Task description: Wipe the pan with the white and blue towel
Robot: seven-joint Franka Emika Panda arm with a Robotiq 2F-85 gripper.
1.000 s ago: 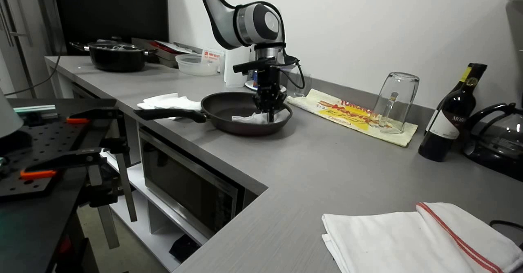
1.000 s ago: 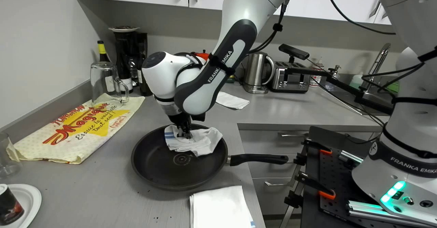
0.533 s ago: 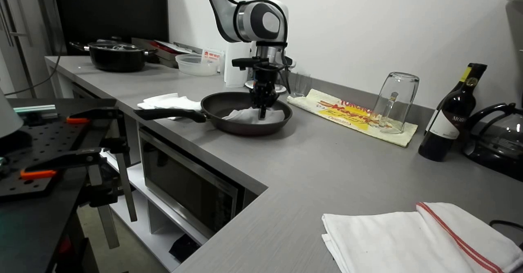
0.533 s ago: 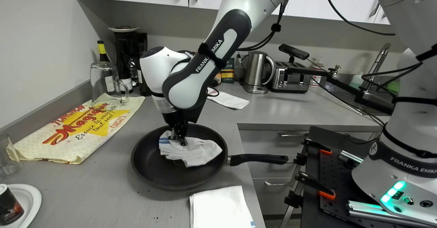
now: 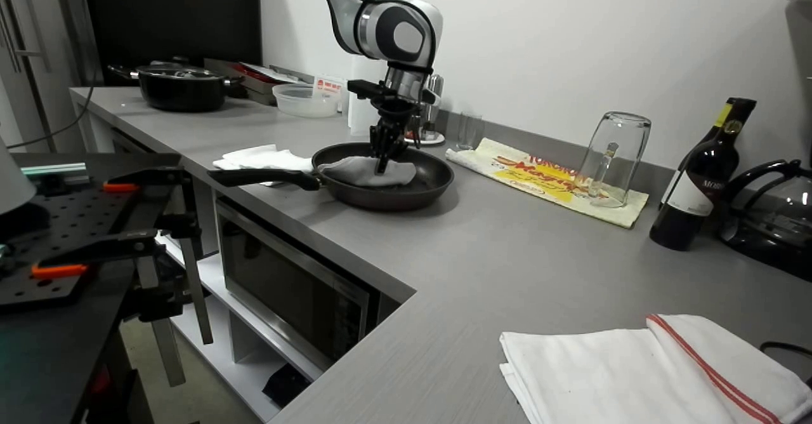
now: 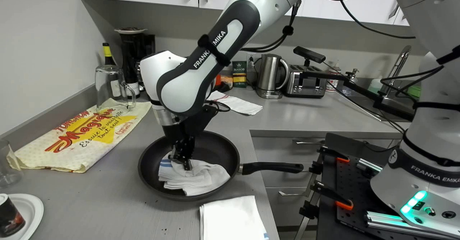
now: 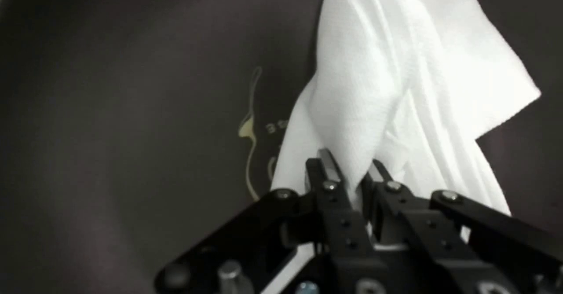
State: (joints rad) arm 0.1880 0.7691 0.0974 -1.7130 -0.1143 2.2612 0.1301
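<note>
The dark pan (image 5: 432,171) sits on the grey counter; its bare inside shows in both exterior views (image 6: 217,146) and in the wrist view (image 7: 154,109). The white towel with blue stripes (image 6: 205,179) lies bunched on the pan's bottom; it also shows in an exterior view (image 5: 346,171) and in the wrist view (image 7: 360,87). My gripper (image 7: 349,164) is shut on a fold of this towel, which narrows between the fingertips. In both exterior views the gripper (image 5: 382,165) points down, slightly tilted, inside the pan (image 6: 183,162), with the towel spread around the fingertips.
Another white folded towel (image 6: 230,218) lies beside the pan. The pan handle (image 6: 273,167) reaches past the counter edge. A yellow printed cloth (image 6: 90,132) bears an upturned glass mug (image 6: 111,89). A wine bottle (image 5: 701,176), a red-striped towel (image 5: 609,373) and a plate (image 6: 34,211) stand or lie around.
My gripper has dragged the towel across the pan bottom, leftward in an exterior view and toward the camera and slightly left in an exterior view. The gripper has stayed shut on it; the pan looks unmoved.
</note>
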